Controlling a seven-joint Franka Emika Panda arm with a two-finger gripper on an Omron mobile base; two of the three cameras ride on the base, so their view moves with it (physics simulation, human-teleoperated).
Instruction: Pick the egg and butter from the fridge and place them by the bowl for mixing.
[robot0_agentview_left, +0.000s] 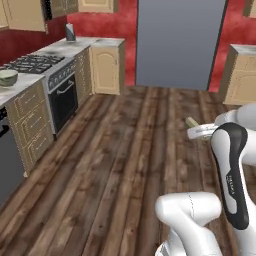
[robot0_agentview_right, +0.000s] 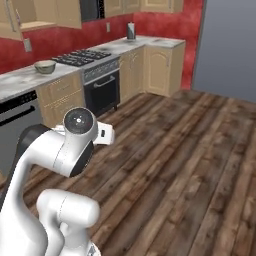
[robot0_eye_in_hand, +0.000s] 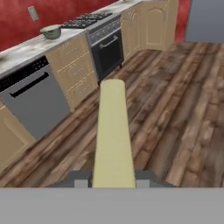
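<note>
My fingers pinch the butter (robot0_eye_in_hand: 113, 131) near one end; the bowl (robot0_eye_in_hand: 51, 31) waits at eleven o'clock (well apart). A jolt while driving could lever the stick loose.

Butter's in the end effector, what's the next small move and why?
Probably drive on toward the counter. The end effector is shut on the butter, and the bowl sits on that counter beside the stove, across open floor.
</note>
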